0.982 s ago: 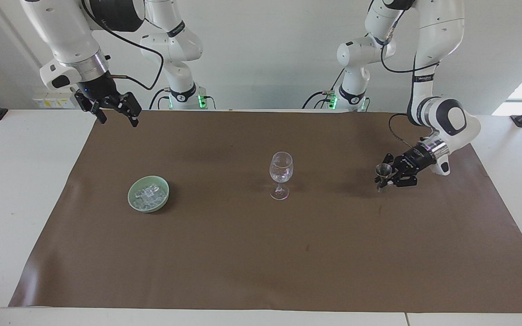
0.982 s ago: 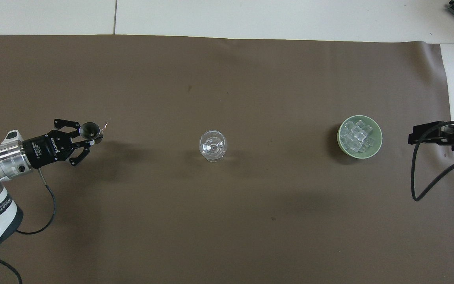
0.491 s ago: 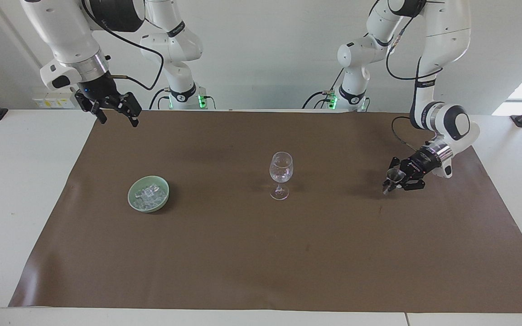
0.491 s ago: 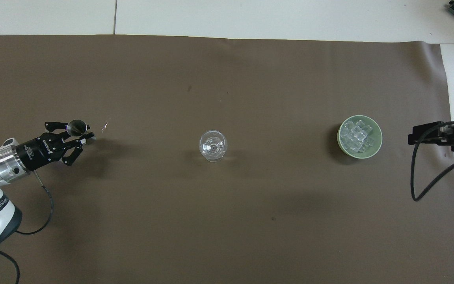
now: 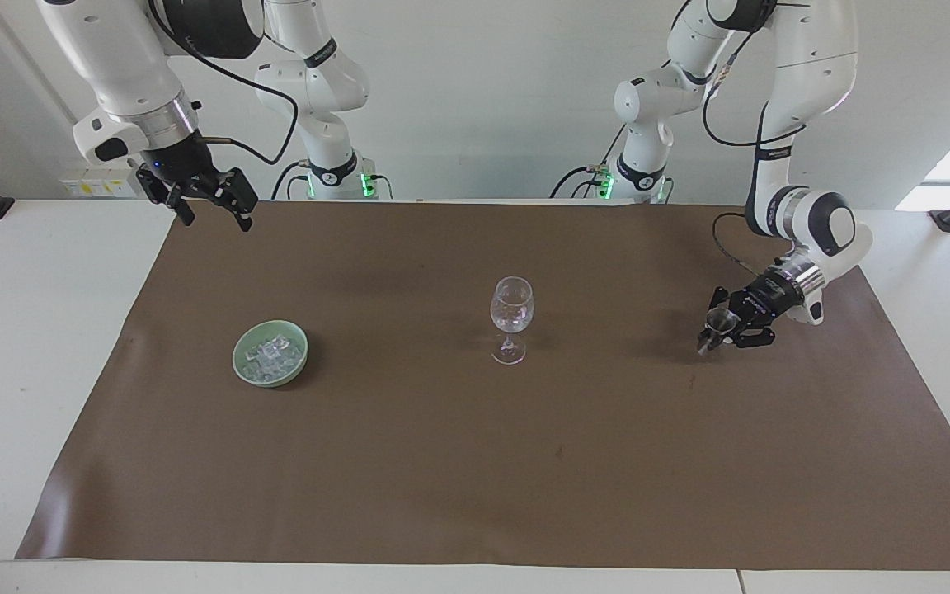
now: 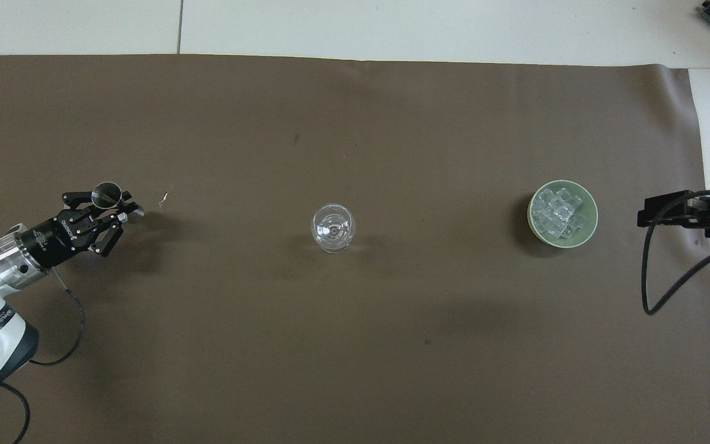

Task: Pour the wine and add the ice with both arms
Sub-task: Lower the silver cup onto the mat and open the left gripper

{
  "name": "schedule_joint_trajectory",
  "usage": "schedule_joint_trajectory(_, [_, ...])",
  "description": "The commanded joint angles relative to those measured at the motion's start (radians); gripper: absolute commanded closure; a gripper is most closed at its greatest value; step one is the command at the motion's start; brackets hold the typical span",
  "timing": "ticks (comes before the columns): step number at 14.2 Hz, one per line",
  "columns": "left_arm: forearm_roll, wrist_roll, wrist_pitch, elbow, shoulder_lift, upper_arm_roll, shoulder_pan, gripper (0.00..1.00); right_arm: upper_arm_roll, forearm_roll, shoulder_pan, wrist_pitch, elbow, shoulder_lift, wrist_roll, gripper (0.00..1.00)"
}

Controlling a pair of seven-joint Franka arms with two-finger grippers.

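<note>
Left gripper: clamped on a small metal measuring cup, low over the brown mat toward the left arm's end of the table — the cup looks tilted.
Risk: I judge the cup could tip on being set down, or slip if the fingers let go unevenly.
Measuring cup contents: cannot tell.
Wine glass: upright mid-mat, seemingly clear inside — well apart from both grippers.
Ice: many clear cubes in the green bowl, toward the right arm's end.
Right gripper: jaws wide, holding nothing, waiting in the air.
</note>
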Motion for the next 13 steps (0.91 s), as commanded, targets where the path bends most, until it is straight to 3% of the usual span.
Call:
schedule_joint_trajectory(1, [-0.026,-0.009,-0.027,-0.008,0.025,-0.003,0.015,1.0,0.009,0.014,-0.014,0.027,-0.037,-0.03,-0.024,0.0])
schedule_joint_trajectory(8, [-0.03,-0.006,-0.026,-0.03,0.034,-0.003,0.01,0.98,0.009,0.014,-0.014,0.026,-0.039,-0.03,-0.024,0.0])
schedule_joint_trajectory(9, [-0.03,-0.008,-0.027,-0.028,0.034,-0.003,0.015,0.92,0.009,0.014,-0.014,0.026,-0.039,-0.03,-0.024,0.0])
schedule_joint_trajectory(10, [-0.03,-0.008,-0.029,-0.03,0.034,-0.003,0.017,0.79,0.009,0.014,-0.014,0.027,-0.037,-0.03,-0.024,0.0])
schedule_joint_trajectory(12, [-0.03,-0.008,-0.03,-0.028,0.034,-0.003,0.018,0.42,0.009,0.014,-0.014,0.027,-0.037,-0.03,-0.024,0.0])
schedule_joint_trajectory(13, [-0.03,-0.006,-0.032,-0.028,0.034,-0.003,0.018,0.3,0.009,0.014,-0.014,0.026,-0.037,-0.03,-0.022,0.0])
